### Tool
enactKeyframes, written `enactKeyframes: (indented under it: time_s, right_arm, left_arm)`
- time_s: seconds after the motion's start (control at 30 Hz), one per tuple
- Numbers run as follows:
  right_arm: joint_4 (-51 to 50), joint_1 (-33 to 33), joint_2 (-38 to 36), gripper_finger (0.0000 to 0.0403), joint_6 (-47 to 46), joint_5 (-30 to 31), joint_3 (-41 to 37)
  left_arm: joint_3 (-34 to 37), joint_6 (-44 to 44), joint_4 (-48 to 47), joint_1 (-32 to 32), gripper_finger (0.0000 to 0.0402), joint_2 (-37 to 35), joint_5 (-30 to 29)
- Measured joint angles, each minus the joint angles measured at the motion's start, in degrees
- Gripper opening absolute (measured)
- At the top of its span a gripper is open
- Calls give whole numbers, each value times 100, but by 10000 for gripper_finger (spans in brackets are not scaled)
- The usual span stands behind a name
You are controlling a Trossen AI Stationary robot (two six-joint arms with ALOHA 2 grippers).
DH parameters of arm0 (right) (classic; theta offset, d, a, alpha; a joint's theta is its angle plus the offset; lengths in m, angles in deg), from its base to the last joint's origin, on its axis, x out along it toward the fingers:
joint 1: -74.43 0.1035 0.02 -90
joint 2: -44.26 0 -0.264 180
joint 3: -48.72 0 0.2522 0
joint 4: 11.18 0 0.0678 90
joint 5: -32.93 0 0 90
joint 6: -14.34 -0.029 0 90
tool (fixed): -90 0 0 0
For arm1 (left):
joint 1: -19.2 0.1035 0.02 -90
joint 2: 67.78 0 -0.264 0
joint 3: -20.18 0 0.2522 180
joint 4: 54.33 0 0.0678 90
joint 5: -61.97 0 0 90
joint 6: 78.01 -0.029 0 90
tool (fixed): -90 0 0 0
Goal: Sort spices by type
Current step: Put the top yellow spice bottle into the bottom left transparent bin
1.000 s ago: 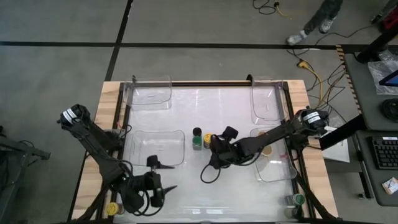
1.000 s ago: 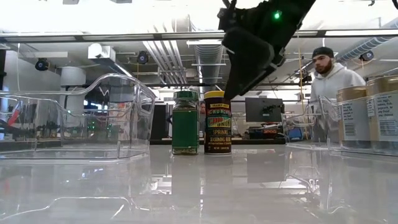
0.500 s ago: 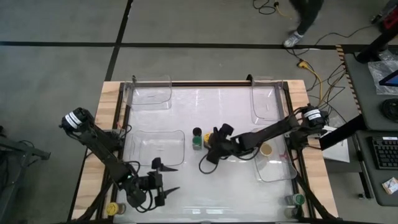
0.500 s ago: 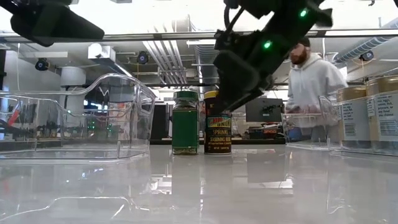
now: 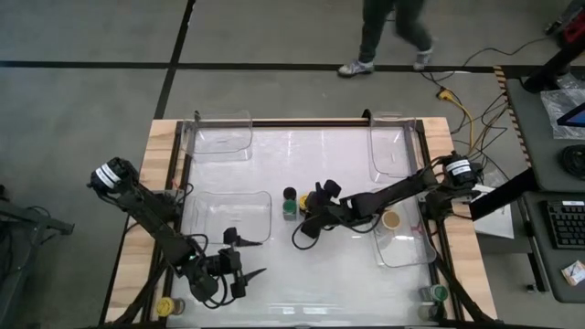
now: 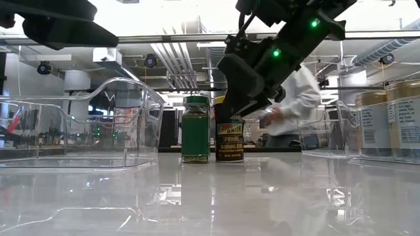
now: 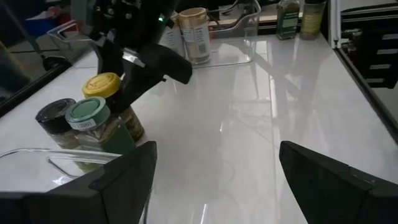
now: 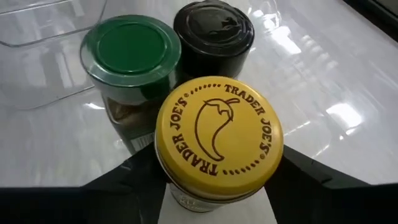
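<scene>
Three small cylindrical spice jars huddle mid-surface, just beside the clear plastic tray (image 5: 228, 215): yellow-lidded glass jar (image 8: 217, 134), green-lidded jar (image 8: 129, 51), black-lidded jar (image 8: 213, 31), all touching or nearly so. Right gripper (image 8: 214, 186) straddles the yellow-lidded jar, jaws part-closed either side just under its lid; firm contact I cannot tell. Likely light, rigid, smooth-walled and slippery; grip the body below the lid, upright, minding its neighbours. Left gripper (image 7: 211, 180) hovers nearby, jaws wide apart, empty.
</scene>
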Motion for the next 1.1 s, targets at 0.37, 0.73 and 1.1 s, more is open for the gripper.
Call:
enactKeyframes:
  time_s: [0.37,0.73,1.1]
  right_arm:
    - [-758,477,-428,215,-167,-21,232]
    - [574,1503,-65,210,-485,-52,234]
    - [1716,1711,1317,210,44,-31,978]
  left_arm:
    - [0,-89,-127,83,323,-37,-2]
    - [-397,-804,-175,92,323,-76,-173]
    - [-1267,-1163,-779,-74,323,-76,33]
